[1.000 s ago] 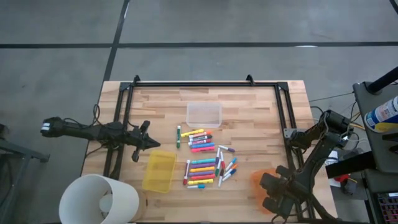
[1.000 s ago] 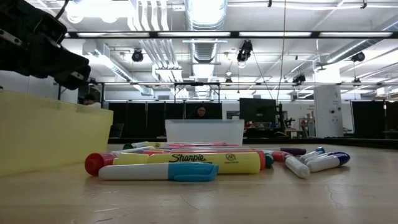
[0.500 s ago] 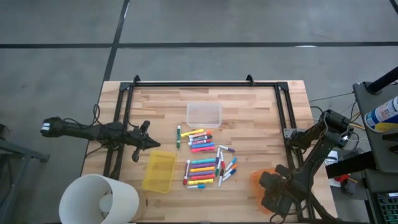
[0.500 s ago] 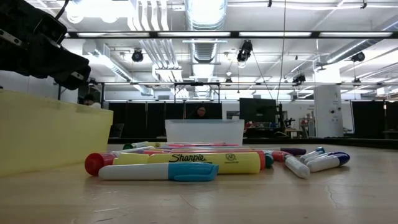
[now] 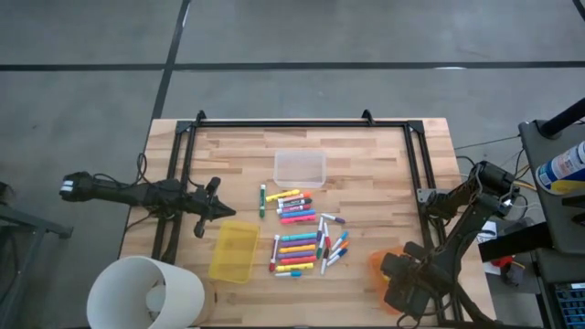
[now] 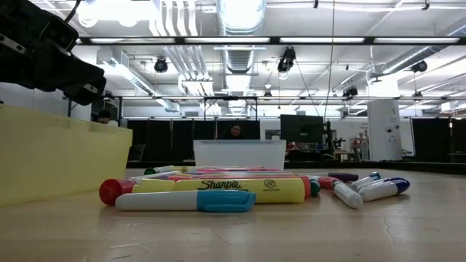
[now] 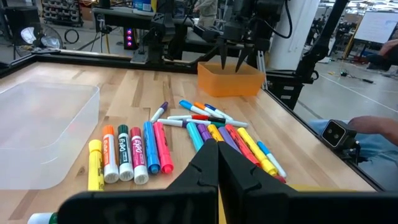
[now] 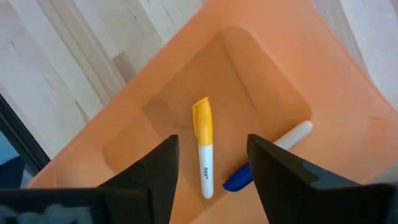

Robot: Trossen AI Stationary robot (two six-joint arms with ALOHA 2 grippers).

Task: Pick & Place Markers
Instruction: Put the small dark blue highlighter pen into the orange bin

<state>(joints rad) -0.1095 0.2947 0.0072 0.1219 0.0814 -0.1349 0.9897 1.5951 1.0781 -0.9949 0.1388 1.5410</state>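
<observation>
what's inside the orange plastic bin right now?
Orange plastic bin holds a white marker with yellow cap and one with blue cap; the open right gripper fingers cover part of the floor.

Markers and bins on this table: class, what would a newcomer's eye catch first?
A bright spread of markers lies mid-table, between the clear bin and the yellow bin. The right gripper hangs open over the orange bin, where two markers lie. The left gripper waits shut, facing the spread.
</observation>
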